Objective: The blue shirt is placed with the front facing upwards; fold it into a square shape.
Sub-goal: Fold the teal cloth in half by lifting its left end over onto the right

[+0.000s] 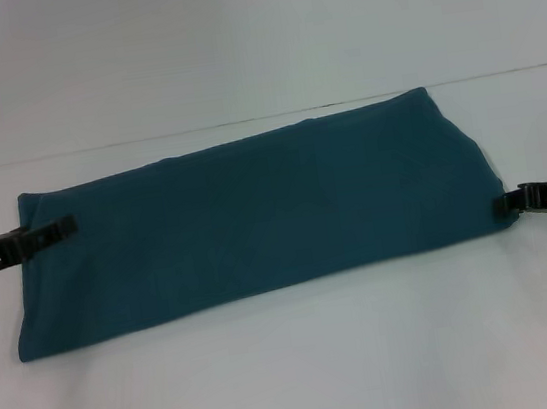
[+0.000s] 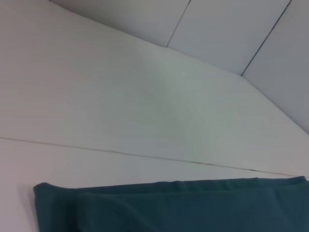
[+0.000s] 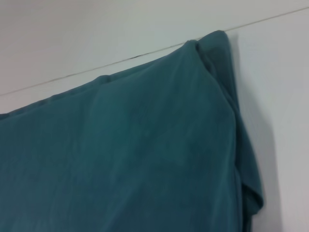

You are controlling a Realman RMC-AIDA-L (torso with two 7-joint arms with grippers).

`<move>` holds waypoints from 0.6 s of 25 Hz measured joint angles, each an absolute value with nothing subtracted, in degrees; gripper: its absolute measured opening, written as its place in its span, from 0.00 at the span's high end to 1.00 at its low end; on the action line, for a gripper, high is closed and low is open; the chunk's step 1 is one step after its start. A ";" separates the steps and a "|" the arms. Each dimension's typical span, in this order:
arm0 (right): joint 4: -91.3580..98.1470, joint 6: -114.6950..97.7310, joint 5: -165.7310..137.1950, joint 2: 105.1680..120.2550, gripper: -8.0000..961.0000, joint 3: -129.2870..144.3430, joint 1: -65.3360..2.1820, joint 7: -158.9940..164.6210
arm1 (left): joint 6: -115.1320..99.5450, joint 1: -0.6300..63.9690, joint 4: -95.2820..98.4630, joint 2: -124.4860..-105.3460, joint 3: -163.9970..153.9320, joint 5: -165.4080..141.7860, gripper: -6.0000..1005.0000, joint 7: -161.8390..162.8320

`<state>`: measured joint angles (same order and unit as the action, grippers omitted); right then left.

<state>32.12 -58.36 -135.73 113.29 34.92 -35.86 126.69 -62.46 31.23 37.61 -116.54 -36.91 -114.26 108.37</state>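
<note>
Shirt (image 1: pixel 255 217) lies flat on the tabletop (image 1: pixel 296 373), folded into a long band running left to right, its right end farther back than its left. Left hand (image 1: pixel 60 229) lies over the shirt's left end. Right hand (image 1: pixel 511 200) sits at the right end's near corner, touching the edge.

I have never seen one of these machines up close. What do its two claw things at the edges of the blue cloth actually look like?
Both are black. The left gripper ends in slim, flat, ridged-looking fingers on a dark bar running in from the side. The right gripper is a short black piece, with a pale grey or silvery part behind it. No cables or markings can be made out.
</note>
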 joint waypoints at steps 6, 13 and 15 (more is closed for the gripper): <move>32.59 -58.72 -135.72 113.24 0.80 35.02 -35.55 127.76 | -61.50 31.39 37.00 -116.54 -36.91 -114.26 0.17 108.18; 32.71 -59.79 -135.90 112.99 0.94 35.30 -35.26 127.79 | -61.25 31.73 36.91 -116.48 -36.91 -114.26 0.17 108.10; 33.26 -60.58 -135.91 112.98 0.96 35.29 -34.90 127.81 | -61.25 31.91 36.91 -116.47 -36.91 -114.26 0.17 108.11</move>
<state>33.26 -60.58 -135.91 112.98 35.29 -34.90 127.81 -61.25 31.91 36.91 -116.47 -36.91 -114.26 108.11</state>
